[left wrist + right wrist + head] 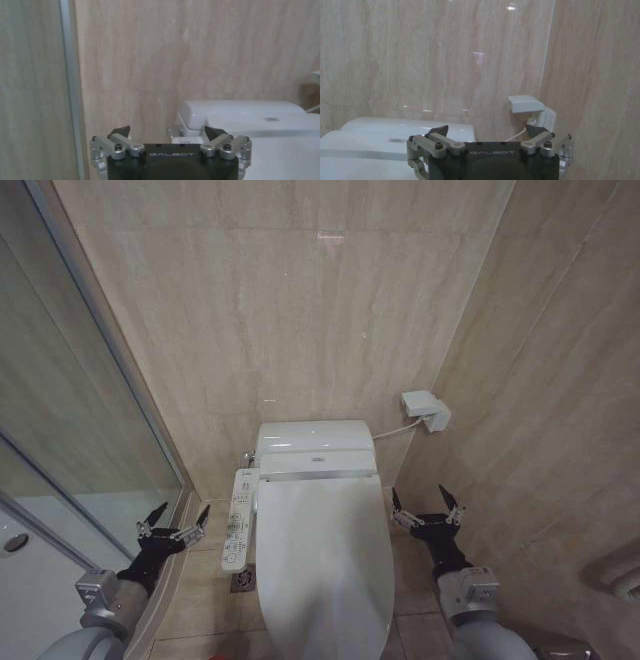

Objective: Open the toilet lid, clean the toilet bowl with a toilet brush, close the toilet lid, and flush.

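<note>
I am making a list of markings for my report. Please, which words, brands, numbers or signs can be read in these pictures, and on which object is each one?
"GALBOT": on the body of the left gripper, seen from its own wrist.
"GALBOT": on the body of the right gripper, seen from its own wrist.
Button markings on the side button panel: too small to read.
Small label on the bidet seat unit: too small to read.

I see the toilet lid (322, 565) shut at lower centre. My left gripper (174, 523) hangs spread wide at lower left, my right gripper (427, 509) spread at lower right, both clear of it.
</note>
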You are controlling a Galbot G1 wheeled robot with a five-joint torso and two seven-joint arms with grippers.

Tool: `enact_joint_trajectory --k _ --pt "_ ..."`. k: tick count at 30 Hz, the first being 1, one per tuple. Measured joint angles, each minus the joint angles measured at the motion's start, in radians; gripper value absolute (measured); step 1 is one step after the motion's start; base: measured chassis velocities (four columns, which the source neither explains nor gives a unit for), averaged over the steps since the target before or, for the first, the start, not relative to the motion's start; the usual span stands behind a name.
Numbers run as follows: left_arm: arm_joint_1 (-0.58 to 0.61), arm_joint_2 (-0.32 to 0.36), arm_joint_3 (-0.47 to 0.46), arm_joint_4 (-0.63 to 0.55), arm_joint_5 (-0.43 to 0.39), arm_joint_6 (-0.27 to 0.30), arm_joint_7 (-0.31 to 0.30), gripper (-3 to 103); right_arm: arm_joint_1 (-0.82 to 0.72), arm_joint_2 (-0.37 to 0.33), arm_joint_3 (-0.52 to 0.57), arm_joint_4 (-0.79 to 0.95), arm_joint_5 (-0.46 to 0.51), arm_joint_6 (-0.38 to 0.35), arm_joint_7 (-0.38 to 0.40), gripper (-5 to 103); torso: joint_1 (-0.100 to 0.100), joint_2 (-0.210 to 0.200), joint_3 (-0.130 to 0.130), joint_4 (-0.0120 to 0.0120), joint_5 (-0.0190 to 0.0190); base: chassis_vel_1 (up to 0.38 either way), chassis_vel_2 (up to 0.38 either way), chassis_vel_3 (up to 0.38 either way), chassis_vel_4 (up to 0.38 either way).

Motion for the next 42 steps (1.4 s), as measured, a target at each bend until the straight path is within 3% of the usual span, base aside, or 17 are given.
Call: enact_joint_trajectory --k 5,6,13,14,21,22,25,27,28,42 --pt "-0.026 0.023 -0.01 0.008 -0.03 0.001 -0.018 98 0.0 0.0 0.0 0.0 0.0 0.0 0.0 100 0.0 0.0 0.0 -0.0001 0.0 0.0 0.0 0.0 0.0" --pt "-0.031 0.026 -0.01 0.01 -0.036 0.001 -0.024 82 0.0 0.0 0.0 0.0 0.0 0.0 0.0 100 0.0 0.0 0.0 -0.0001 0.0 0.0 0.0 0.0 0.0" --pt "-0.047 0.037 -0.011 0.016 -0.069 0.0 -0.038 82 0.0 0.0 0.0 0.0 0.0 0.0 0.0 100 0.0 0.0 0.0 0.0 0.0 0.0 0.0 0.0 0.0" --pt "-0.052 0.041 -0.011 0.02 -0.081 -0.001 -0.043 55 0.0 0.0 0.0 0.0 0.0 0.0 0.0 100 0.0 0.0 0.0 0.0 0.0 0.0 0.0 0.0 0.0" --pt "-0.113 0.078 -0.005 0.068 -0.181 0.013 -0.112 55 0.0 0.0 0.0 0.0 0.0 0.0 0.0 100 0.0 0.0 0.0 -0.0001 0.0 0.0 0.0 0.0 0.0" --pt "-0.125 0.089 0.0 0.082 -0.207 0.019 -0.128 28 0.0 0.0 0.0 0.0 0.0 0.0 0.0 100 0.0 0.0 0.0 -0.0002 -0.0001 0.0 0.0 0.0 0.0" --pt "-0.136 0.108 0.012 0.108 -0.241 0.021 -0.139 28 0.0 0.0 0.0 0.0 0.0 0.0 0.0 100 0.0 0.0 0.0 -0.0001 0.0 0.0 0.0 0.0 0.0" --pt "-0.134 0.123 0.023 0.125 -0.25 0.015 -0.126 28 0.0 0.0 0.0 0.0 0.0 0.0 0.0 100 0.0 0.0 0.0 -0.0001 -0.0001 0.0 0.0 0.0 0.0" --pt "-0.131 0.13 0.025 0.13 -0.25 0.01 -0.114 3 0.0 0.0 0.0 0.0 0.0 0.0 0.0 100 0.0 0.0 0.0 -0.0001 -0.0001 0.0 0.0 0.0 0.0" --pt "-0.124 0.23 -0.016 0.23 -0.241 -0.059 0.072 0 0.0 0.0 0.0 0.0 0.0 0.0 0.0 100 0.0 0.0 0.0 0.0 -0.0001 0.0 0.0 0.0 0.0"
